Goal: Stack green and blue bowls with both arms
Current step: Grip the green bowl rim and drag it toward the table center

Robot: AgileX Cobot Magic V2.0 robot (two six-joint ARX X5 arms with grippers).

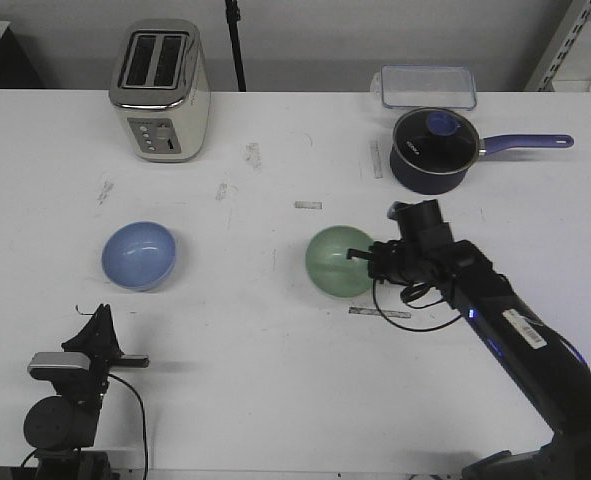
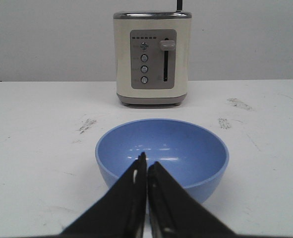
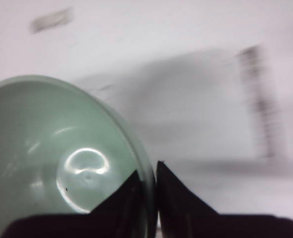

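Green bowl (image 1: 339,262) sits just right of centre in the front view, tipped with its opening toward the right gripper (image 1: 368,258), whose jaws are clamped on its rim; the right wrist view shows one finger inside and one outside the wall. You hold it only by a thin, glossy edge, so I judge it may swing or slip out if you move fast. The blue bowl (image 1: 139,255) rests upright at middle left of the front view, alone on the table (image 1: 275,360). The left gripper (image 2: 146,166), low at the lower left, has its jaws together just short of that bowl; pushing forward like that could shove it away.

You have two bowls, one toaster (image 1: 161,88), one saucepan (image 1: 435,148), one clear container (image 1: 427,87), and two arms.
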